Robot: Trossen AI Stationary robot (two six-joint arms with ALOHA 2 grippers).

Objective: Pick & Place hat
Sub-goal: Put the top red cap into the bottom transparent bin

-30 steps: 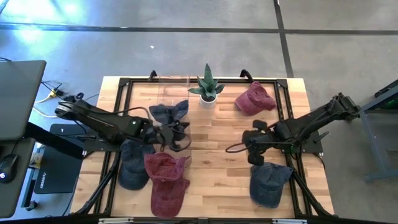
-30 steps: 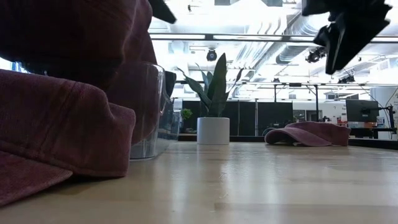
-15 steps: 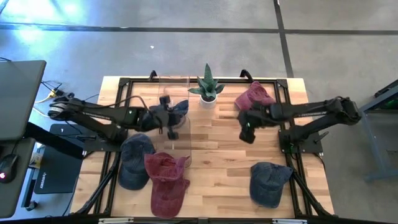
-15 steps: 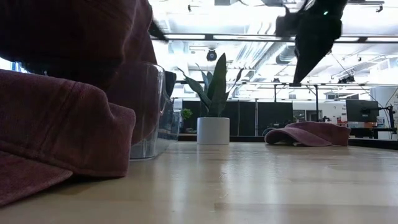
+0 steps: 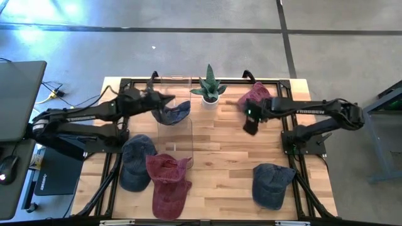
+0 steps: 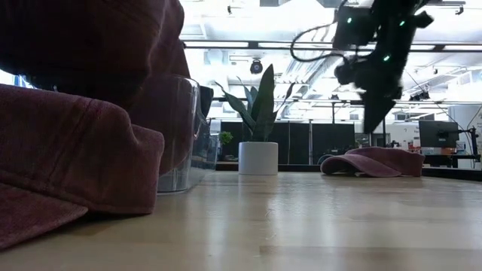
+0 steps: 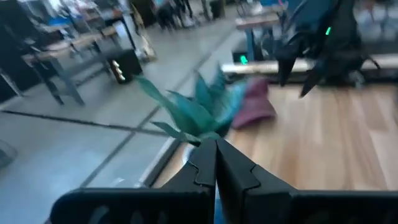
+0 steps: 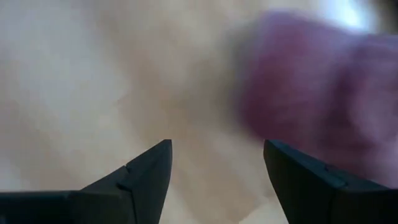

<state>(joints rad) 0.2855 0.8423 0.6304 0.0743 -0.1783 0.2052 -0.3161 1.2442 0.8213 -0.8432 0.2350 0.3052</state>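
Observation:
A maroon hat [image 5: 259, 97] lies at the table's far right, crown up, also in the low view [image 6: 374, 162]. My right gripper [image 5: 250, 127] hangs open just on its near-left side, pointing steeply down; the right wrist view shows its fingers apart [image 8: 214, 158] with the blurred maroon hat [image 8: 311, 93] beyond them. A blue hat [image 5: 174, 112] rests at the far end of a clear container [image 5: 179, 141]. My left gripper [image 5: 168, 98] is shut and level, just beyond that blue hat's far-left side, its fingers [image 7: 216, 163] together with nothing between them.
A potted plant [image 5: 209, 88] stands at the far middle. A blue hat [image 5: 135, 164] and two maroon hats [image 5: 168, 185] lie near left, another blue hat [image 5: 271, 185] near right. Bare wood [image 5: 220, 150] lies in the middle. A black frame [image 5: 286, 94] rims the table.
My right gripper has swung from above the near-right blue hat toward the far edge and sunk, ending beside the far-right maroon hat. My left gripper has drawn back from the container's middle toward the far-left, past the blue hat, rolling as it went. No hat has moved.

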